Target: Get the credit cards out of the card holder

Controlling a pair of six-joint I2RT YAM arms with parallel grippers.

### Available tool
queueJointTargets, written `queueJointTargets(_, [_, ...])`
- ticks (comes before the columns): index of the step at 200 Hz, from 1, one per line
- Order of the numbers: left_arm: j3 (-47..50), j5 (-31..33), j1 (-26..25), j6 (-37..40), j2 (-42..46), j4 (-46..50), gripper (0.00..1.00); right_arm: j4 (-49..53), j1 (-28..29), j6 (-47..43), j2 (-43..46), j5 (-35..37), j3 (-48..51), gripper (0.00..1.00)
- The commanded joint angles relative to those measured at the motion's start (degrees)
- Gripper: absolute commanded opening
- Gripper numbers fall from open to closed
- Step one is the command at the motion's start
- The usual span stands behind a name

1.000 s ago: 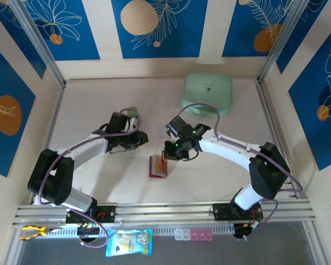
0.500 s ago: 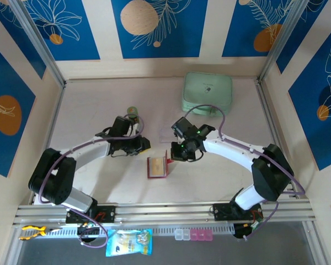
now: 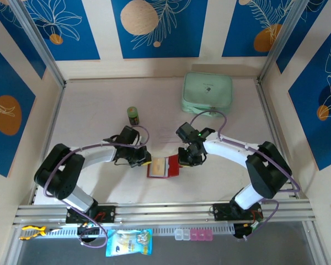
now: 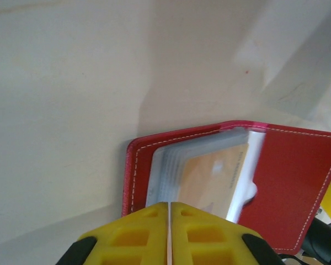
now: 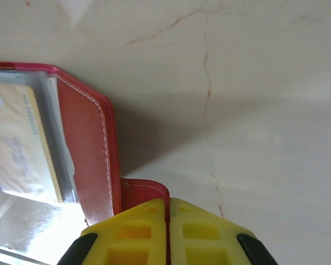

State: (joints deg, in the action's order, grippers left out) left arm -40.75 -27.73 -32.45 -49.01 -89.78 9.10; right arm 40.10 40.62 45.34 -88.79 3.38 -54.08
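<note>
The red card holder (image 3: 166, 169) lies open on the table between both grippers. Its greyish clear sleeves hold a tan-orange credit card (image 4: 215, 176), which also shows in the right wrist view (image 5: 16, 143) and from above (image 3: 156, 163). My left gripper (image 3: 147, 161) sits at the holder's left edge. Its yellow fingers (image 4: 169, 205) are shut, with a thin pale edge from the sleeve stack pinched between them. My right gripper (image 3: 183, 161) is at the holder's right side, shut (image 5: 166, 200) on the red snap tab (image 5: 146, 190). The red cover (image 5: 91, 149) stands beside it.
A mint-green zip case (image 3: 207, 93) lies at the back right. A small green can (image 3: 133, 115) stands behind the left arm. Aluminium posts and walls bound the table on both sides. A snack bag (image 3: 129, 242) lies in front of the base rail.
The card holder went from half-folded and upright to lying open. Both grippers came nearer and lower. The left one moved off the green can to the holder's left edge and closed.
</note>
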Motion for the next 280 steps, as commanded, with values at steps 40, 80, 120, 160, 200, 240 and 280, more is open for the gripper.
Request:
queueJointTargets(40, [1.01, 2.83, -0.86, -1.07, -3.20, 2.11, 0.08, 1.80, -0.97, -2.43, -4.71, 4.54, -0.15, 0.00])
queueJointTargets(80, [1.73, 2.72, -0.78, -1.79, -2.52, 1.97, 0.08, 1.86, -1.47, -3.92, -7.88, 6.09, -0.31, 0.07])
queueJointTargets(120, [1.55, 2.50, -0.94, -2.48, -0.89, 1.97, 0.08, 3.09, -1.38, -3.59, -7.68, 6.51, -0.41, 0.18])
queueJointTargets(160, [-0.06, 3.19, -0.93, -2.07, 1.22, 4.27, 0.09, 5.21, -1.11, -2.98, -3.88, 5.69, -1.10, 0.19])
queueJointTargets(200, [-1.26, 5.56, -1.10, 0.17, 3.07, 8.55, 0.09, 10.22, -0.73, -3.36, -0.20, 5.83, -4.58, 0.30])
queueJointTargets(240, [-0.67, 5.60, -1.72, 0.32, 2.43, 7.87, 0.08, 12.42, 0.28, -4.03, 1.60, 2.40, -10.16, 0.31])
queueJointTargets(280, [-0.38, 4.26, -2.48, -0.14, 1.21, 6.36, 0.08, 6.75, 3.61, -4.30, -1.94, -6.92, -12.80, 0.29])
